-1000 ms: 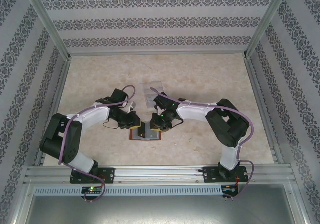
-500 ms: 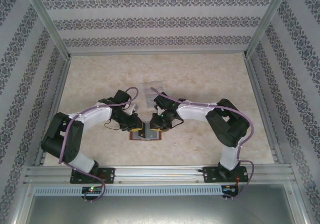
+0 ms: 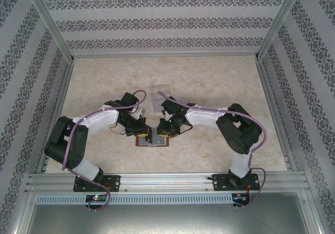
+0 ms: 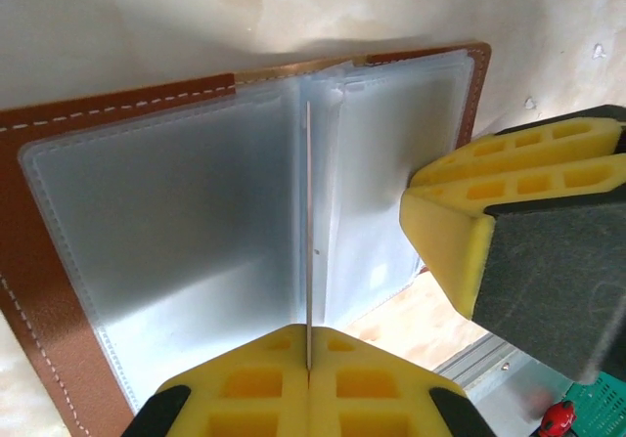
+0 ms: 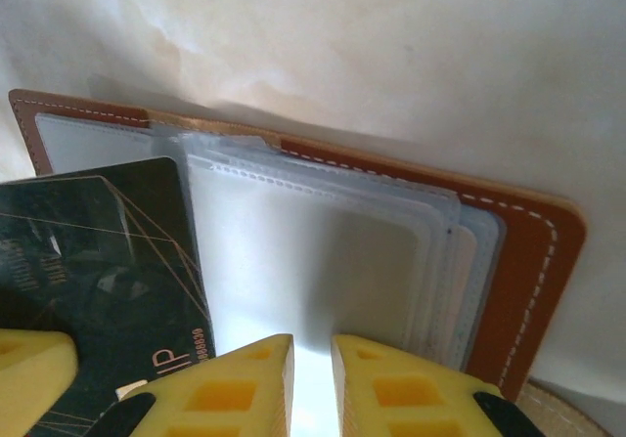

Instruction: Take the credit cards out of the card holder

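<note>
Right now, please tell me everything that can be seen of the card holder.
The card holder lies open on the beige table. Its cover looks like reddish-brown leather with pale stitching. Inside are frosted clear plastic sleeves, fanned out. A dark card with gold lines shows at one side. One thin leaf, sleeve or card, stands on edge, pinched by the left gripper. The right gripper sits at the sleeves' edge.

1 clear plastic tray (image 3: 155,97) rests mid-way across the beige marbled table (image 3: 220,77).
</note>
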You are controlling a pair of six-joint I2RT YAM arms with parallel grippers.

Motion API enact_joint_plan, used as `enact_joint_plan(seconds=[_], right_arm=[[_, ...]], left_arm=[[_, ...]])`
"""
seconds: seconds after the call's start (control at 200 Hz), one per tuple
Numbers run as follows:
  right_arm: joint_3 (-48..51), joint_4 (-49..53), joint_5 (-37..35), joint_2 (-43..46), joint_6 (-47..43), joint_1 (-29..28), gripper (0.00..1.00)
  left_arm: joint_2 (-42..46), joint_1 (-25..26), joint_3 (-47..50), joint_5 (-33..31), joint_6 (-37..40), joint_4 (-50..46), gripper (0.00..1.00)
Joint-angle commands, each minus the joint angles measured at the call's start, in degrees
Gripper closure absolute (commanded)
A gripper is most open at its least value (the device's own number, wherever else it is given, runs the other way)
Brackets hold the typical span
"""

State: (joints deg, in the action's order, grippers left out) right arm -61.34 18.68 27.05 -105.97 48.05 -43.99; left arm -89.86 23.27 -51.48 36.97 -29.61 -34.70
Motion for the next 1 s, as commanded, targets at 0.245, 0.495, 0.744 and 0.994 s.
enact_joint_plan(seconds=[0.245,0.495,0.744,0.994], right_arm=[[4.5,3.7,0.5,8.8,-1.7,6.7,0.80],[6.3,7.9,0.1,13.2,-6.7,13.9,0.80],[5.9,11.9,-0.2,15.2,-12.0,19.7,0.80],[4.8,14.5,-0.1,15.2,-15.8,23.1,0.80]], left_arm=[[-0.9,0.6,-10.8,-7.9,11.7,-14.2,1.00],[-3.1,1.3,-19.4,-13.1,28.5,-20.9,1.00],[-6.9,1.3,-26.2,-15.9,45.1,-25.2,1.00],[-13.0,1.3,-37.3,-19.5,60.1,-30.6,1.00]])
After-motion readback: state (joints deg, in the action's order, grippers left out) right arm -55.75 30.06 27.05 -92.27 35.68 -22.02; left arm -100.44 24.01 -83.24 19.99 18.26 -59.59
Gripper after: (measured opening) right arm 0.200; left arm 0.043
